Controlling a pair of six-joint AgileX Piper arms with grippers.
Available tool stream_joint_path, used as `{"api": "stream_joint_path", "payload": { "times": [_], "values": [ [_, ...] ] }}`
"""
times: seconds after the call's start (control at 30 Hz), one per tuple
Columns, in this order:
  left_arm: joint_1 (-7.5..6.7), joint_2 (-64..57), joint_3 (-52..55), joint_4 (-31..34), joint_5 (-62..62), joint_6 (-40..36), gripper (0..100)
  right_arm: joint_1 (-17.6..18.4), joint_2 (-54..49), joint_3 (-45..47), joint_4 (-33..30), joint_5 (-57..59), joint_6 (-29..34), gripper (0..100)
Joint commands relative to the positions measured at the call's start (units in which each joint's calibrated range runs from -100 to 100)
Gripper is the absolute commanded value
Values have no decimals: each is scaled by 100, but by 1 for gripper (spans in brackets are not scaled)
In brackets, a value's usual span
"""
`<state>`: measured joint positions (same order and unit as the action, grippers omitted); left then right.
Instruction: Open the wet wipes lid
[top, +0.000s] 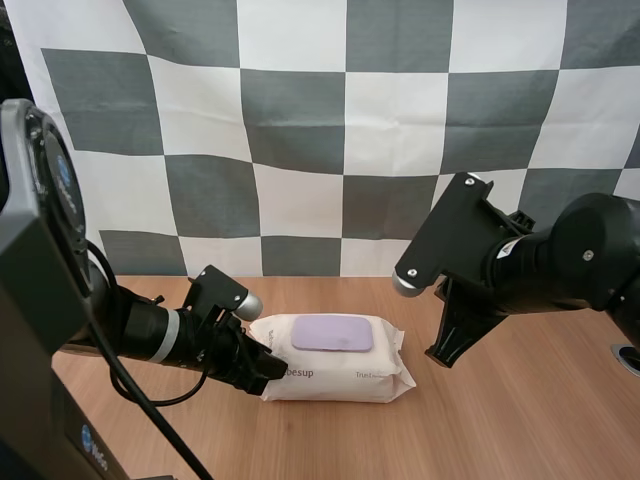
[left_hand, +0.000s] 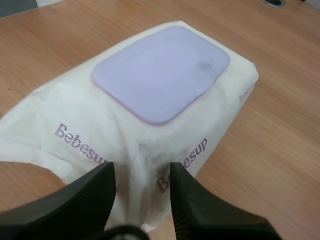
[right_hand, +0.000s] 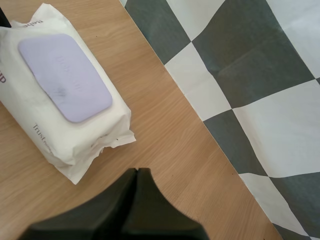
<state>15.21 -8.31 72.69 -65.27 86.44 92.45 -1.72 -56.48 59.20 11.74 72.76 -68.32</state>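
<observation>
While bare table (top: 520, 410) lies open in front and right of the pack (top: 340, 375), its far side sits near the table's back edge. The left gripper (top: 262, 372) straddles the pack's crimped left end, wrap bunched between the fingers (left_hand: 95, 195). The right gripper (top: 447, 352), pressed together as one wedge, hangs just off the pack's right end, apart from it. The lilac lid (top: 332, 333) lies flat on top; its tab is hard to make out.

Our left fingers (left_hand: 90, 195) cover the near end of the wet wipes pack (left_hand: 75, 120). Ahead of our right gripper (right_hand: 137, 171), the pack's far end is cut off, and we cannot read its small side print.
</observation>
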Motion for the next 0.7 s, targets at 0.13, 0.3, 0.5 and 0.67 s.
{"api": "stream_joint_path", "payload": {
  "times": [0.13,0.3,0.5,0.67],
  "values": [
    [-163,0,1,16,-265,85,44,0,-3,2,-2,-3,6,0],
    [-325,4,1,34,-606,85,5,0,-3,2,-2,-3,6,0],
    [-325,4,1,106,-595,85,0,0,-3,2,54,18,-131,0],
    [-325,4,1,319,-118,-49,0,0,-3,2,673,1125,-1541,0]
  ]
}}
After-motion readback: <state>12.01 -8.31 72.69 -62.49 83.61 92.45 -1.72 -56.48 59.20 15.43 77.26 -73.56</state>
